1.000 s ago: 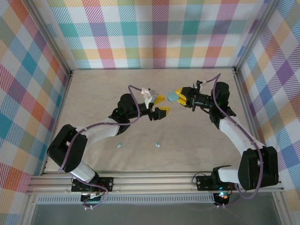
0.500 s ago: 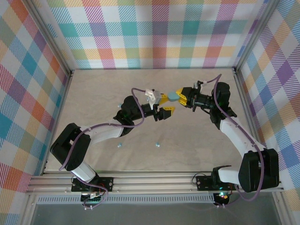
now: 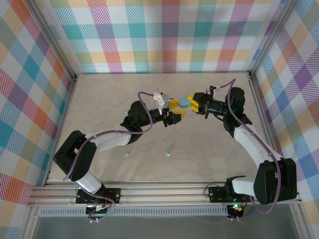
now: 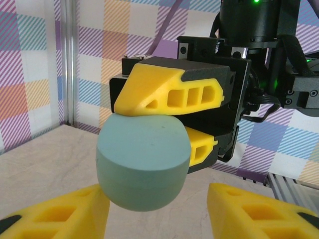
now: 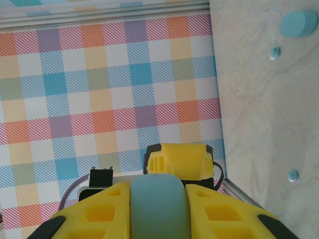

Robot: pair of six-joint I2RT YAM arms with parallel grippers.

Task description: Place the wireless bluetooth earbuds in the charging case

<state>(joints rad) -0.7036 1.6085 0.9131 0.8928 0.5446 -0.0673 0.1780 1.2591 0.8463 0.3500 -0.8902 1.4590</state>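
**Item: charging case (image 3: 185, 102), mid-air handover, centre of table (image 3: 99, 99)**

- Holder: I logged the right gripper (image 3: 189, 102) clamped on the case from top and bottom. The case's free rounded end stuck out leftward past the fingertips.
- Receiver: the left gripper (image 4: 157, 219) was part open and held nothing. The case sat a little left of its centreline, just beyond the tips, and I saw no contact. In my judgement the next move depended on that alignment, and the left arm was the nearer free one.
- Case: pale blue-grey, matte and smooth, an oval pebble with one flat face. I saw no open lid or seam.
- Fingers: yellow moulded plastic with ribbed cut-outs on black bodies.
- Earbuds (image 3: 167, 153): two tiny pale rounded bits lay on the table toward the near edge, well apart from both grippers. None was in the case that I could see.
- Also noted from the right wrist: a second oval case (image 5: 298, 22) lay on the mottled beige tabletop with another tiny bit just beside it.
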